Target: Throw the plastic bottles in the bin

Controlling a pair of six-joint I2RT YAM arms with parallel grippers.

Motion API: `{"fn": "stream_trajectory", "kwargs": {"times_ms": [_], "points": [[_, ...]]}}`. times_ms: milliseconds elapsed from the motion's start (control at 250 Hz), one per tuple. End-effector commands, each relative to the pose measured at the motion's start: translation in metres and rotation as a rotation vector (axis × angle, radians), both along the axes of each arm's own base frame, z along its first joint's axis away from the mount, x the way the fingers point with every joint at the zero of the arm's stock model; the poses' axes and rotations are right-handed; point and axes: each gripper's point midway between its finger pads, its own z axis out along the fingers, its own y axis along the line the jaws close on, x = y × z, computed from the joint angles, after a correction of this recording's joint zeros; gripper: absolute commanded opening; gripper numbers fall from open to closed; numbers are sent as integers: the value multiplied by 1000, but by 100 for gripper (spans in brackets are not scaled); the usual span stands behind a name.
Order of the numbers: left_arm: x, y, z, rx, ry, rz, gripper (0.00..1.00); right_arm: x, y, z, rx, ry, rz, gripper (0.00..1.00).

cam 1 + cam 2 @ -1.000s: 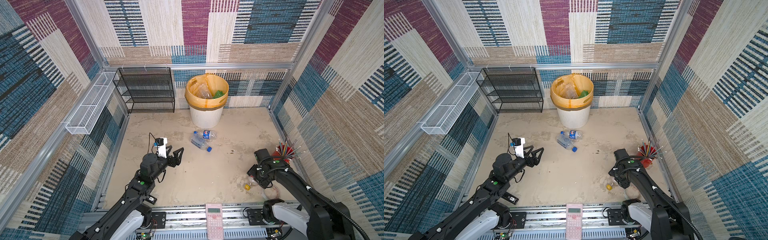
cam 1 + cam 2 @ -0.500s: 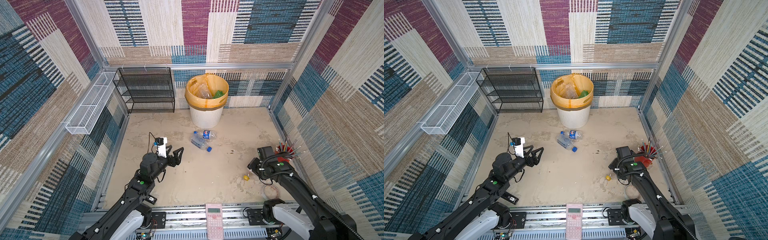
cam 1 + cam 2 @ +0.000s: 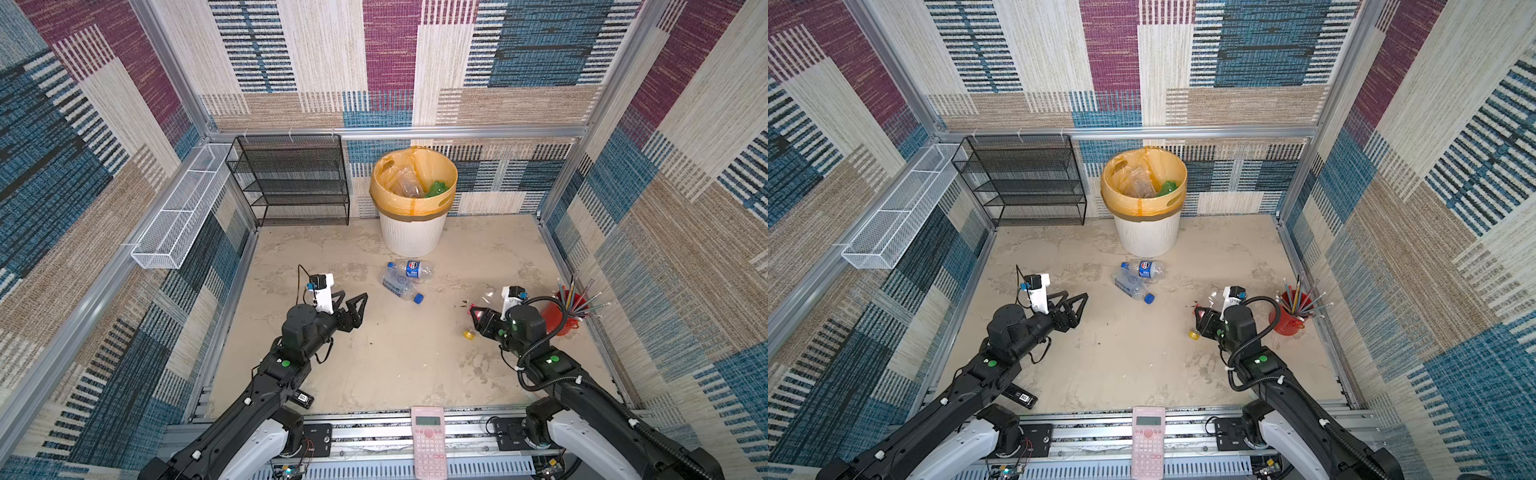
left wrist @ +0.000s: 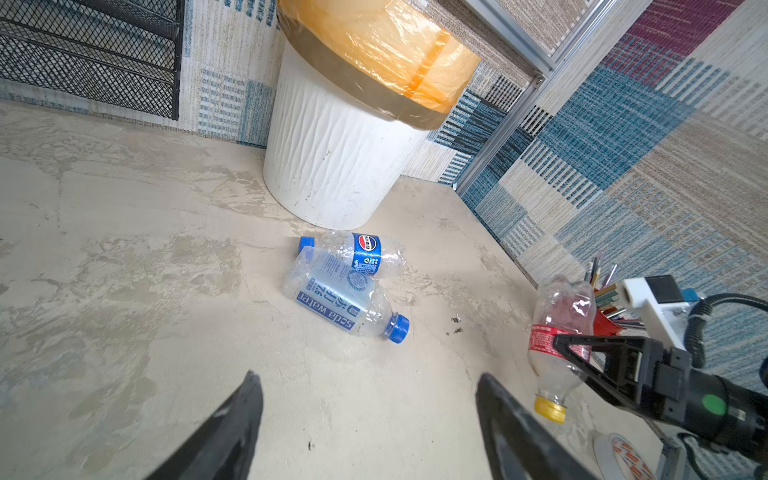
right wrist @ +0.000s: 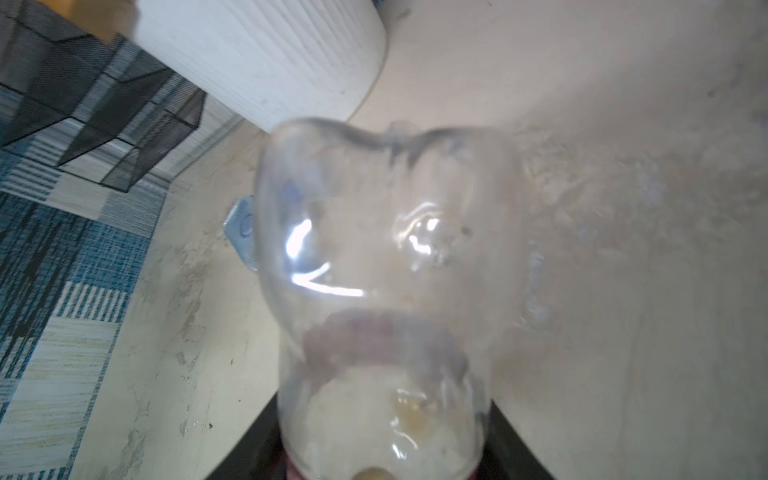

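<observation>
Clear plastic with a red band and a yellow cap, the red-labelled bottle [image 4: 561,316] stands nearly upright, cap down, near the right edge of the table [image 3: 395,365]. The right gripper [image 3: 477,315] is clamped on it at the label, one black finger crossing the red band in the left wrist view. Whether the cap touches the table cannot be told. Just beside it, toward the right edge, stands the red cup [image 3: 559,316] of pencils.

Two more plastic bottles lie on their sides near the middle of the table, touching each other: the blue-labelled bottle [image 3: 411,269] nearer the bin, and the soda water bottle [image 3: 399,286] with its blue cap pointing toward the front right.

Just behind them, at the back edge, stands the bin [image 3: 411,232], its orange bag [image 3: 411,203] folded over the rim. A green bottle [image 3: 436,189] and crumpled clear plastic lie inside.

The left gripper [image 3: 353,297] hovers over the left half of the table, jaws apart and holding nothing, pointing toward the two lying bottles.

A black mesh rack [image 3: 291,183] fills the back left corner, and a pink calculator [image 3: 429,440] lies at the front edge.
</observation>
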Motion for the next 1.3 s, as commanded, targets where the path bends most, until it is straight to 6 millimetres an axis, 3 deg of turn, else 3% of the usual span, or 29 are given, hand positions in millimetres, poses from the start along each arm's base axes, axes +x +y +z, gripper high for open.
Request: {"fn": "stream_trajectory", "kwargs": {"times_ms": [0,164,424,576,744,872,964,1012,1108,1168,1228,1300], "points": [[3,4,10,-28,-17,29,82,18,0,71,0,-389,-18,41],[3,5,15,-34,-24,35,81,0,-9,109,-69,-739,-34,40],[5,5,15,-38,-23,44,82,-32,-15,152,-151,-1128,-71,48],[6,3,21,-50,-26,36,82,-25,-7,176,-193,-1228,-77,48],[7,2,25,-61,-28,35,82,-13,2,222,-251,-1354,-109,47],[8,2,29,-67,-34,36,82,14,18,266,-257,-1394,-101,45],[9,1,35,-73,-46,35,82,52,35,303,-262,-1391,-96,44],[10,1,39,-75,-52,32,82,86,50,325,-270,-1343,-69,47],[10,-2,47,-80,-63,20,82,177,93,362,-305,-1132,39,55],[8,-2,53,-86,-74,15,82,216,113,382,-315,-1045,91,66],[6,-1,59,-87,-86,16,81,231,115,405,-294,-1013,70,76],[3,2,62,-80,-95,19,81,223,104,436,-259,-1058,5,87]]}}
